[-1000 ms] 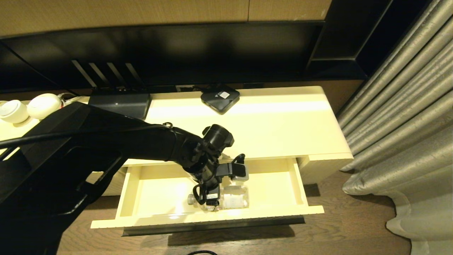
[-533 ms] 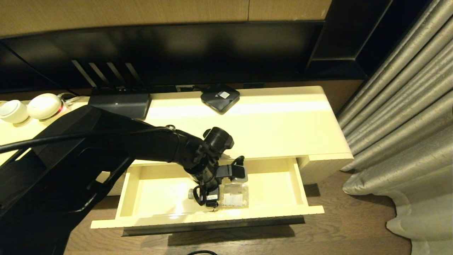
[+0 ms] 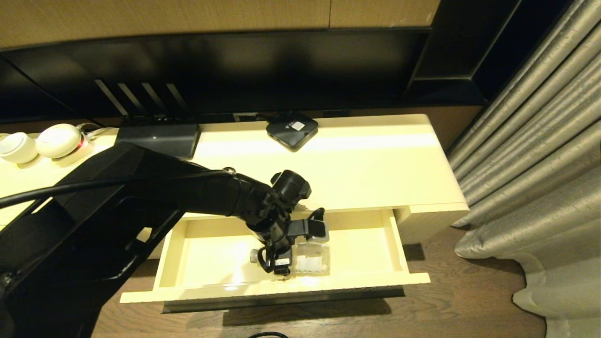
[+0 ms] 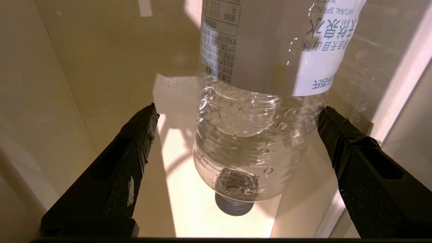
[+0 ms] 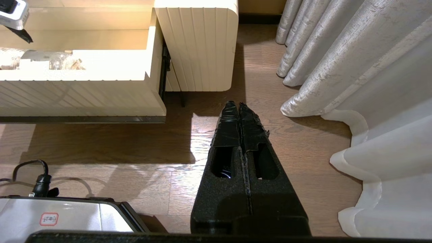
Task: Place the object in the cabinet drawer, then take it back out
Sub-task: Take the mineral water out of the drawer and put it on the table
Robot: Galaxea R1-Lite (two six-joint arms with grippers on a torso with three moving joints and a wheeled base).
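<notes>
The object, a small clear water bottle (image 3: 311, 263) with a white label, lies on its side on the floor of the pulled-out cream cabinet drawer (image 3: 272, 292), cap toward the left. My left gripper (image 3: 281, 264) reaches down into the drawer and stands open astride the bottle's shoulder. In the left wrist view the bottle (image 4: 256, 141) lies between the two black fingers (image 4: 135, 141); one is clear of it, the other is at its side. My right gripper (image 5: 239, 106) is shut with nothing in it, parked low over the wood floor, right of the drawer front (image 5: 77, 94).
A black square box (image 3: 292, 130) and a dark flat device (image 3: 158, 136) sit on the cabinet top, with two white round things (image 3: 57, 140) at the far left. Grey curtains (image 3: 540, 164) hang at the right. The robot's base (image 5: 60, 216) is near the right gripper.
The left arm has sunk slightly toward the drawer. Its gripper stays open around the bottle, which has shifted slightly toward the back of the drawer.
</notes>
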